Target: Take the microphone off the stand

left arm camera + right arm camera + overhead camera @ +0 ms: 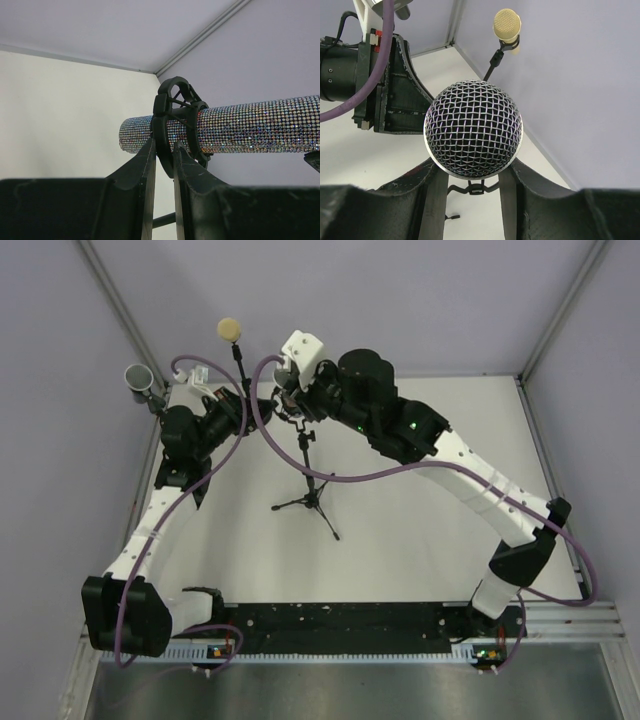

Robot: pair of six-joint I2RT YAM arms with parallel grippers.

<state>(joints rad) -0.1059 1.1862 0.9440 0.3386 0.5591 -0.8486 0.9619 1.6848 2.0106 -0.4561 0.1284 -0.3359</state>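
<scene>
The microphone has a silver mesh head [473,129] and a rhinestone-covered body [250,125]. It lies level in the black clip [172,107] on top of the black tripod stand [305,465]. My left gripper [165,150] is shut on the clip's ring from below, just in front of the mic's tail end. My right gripper [472,172] is closed round the mic body just behind the head, which hides the contact. In the top view both grippers, the left [264,408] and the right [293,402], meet at the stand's top.
A second microphone with a gold head [229,329] is held on a thin black rod behind the left arm, and shows in the right wrist view [507,25]. A grey cup-like object [137,377] sits at the far left wall. The stand's tripod legs [312,505] spread on the white table.
</scene>
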